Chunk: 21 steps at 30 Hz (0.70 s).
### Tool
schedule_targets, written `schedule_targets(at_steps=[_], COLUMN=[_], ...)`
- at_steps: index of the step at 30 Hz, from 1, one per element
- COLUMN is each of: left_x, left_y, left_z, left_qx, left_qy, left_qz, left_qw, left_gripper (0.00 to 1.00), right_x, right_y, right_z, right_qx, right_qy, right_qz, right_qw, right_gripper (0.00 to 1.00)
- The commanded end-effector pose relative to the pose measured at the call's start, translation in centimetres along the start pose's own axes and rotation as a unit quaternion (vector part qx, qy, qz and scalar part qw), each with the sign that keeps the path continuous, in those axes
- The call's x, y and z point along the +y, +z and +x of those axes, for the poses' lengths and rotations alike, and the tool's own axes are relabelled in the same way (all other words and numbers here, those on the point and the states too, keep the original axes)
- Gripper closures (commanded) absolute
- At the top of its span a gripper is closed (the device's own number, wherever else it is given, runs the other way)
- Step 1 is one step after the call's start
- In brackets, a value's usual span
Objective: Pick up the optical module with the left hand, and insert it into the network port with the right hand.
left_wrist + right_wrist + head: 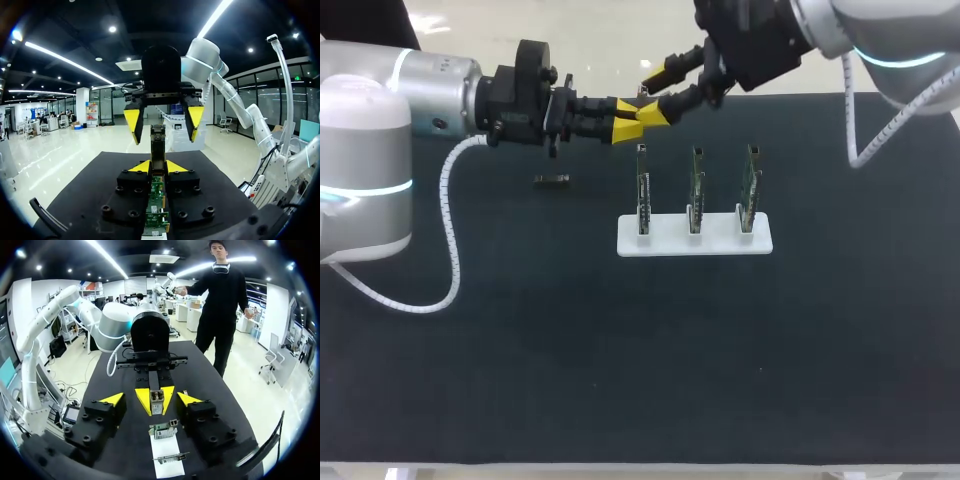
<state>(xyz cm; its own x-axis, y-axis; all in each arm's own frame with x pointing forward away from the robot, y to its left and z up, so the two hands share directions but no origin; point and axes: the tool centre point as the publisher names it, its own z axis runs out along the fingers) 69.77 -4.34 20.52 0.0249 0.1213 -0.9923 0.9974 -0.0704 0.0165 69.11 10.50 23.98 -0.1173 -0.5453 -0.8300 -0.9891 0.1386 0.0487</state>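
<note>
Bright diffuse light from overhead. Worktop (620, 380) matte, evenly dark around white stand (665, 244); stand near washed out. Sheen on left arm (365, 150); left end effector (632, 113) tips brightly lit beyond stand

Metal optical module (156, 402), matt dark table (620, 380)

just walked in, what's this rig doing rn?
Mid-air handover over the black table. The left gripper is shut on the small metal optical module; the open right gripper straddles its free end, not gripping. The white stand holding three upright green circuit boards stands on the table; module not inserted.
</note>
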Motion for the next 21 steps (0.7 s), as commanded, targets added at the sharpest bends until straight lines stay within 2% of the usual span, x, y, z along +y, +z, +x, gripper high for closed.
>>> schedule_targets(at_steps=[1, 4, 21], left_x=[-0.01, -0.01, -0.01], left_y=[-0.03, -0.03, -0.03], left_z=[0.05, 0.05, 0.05], left_qx=[-0.001, -0.001, -0.001], left_qy=[0.001, 0.001, 0.001], left_qz=[-0.001, -0.001, -0.001], left_qw=[1.0, 1.0, 1.0], left_gripper=[1.0, 1.0, 1.0], right_x=[-0.09, -0.09, -0.61], right_y=[-0.04, -0.05, -0.09], right_z=[-0.27, -0.29, -0.23], right_qx=[0.002, 0.003, 0.013], right_qy=[0.002, 0.002, -0.001], right_qz=[-0.002, -0.002, -0.006], right_qw=[1.0, 1.0, 1.0], right_gripper=[0.54, 0.57, 0.57])
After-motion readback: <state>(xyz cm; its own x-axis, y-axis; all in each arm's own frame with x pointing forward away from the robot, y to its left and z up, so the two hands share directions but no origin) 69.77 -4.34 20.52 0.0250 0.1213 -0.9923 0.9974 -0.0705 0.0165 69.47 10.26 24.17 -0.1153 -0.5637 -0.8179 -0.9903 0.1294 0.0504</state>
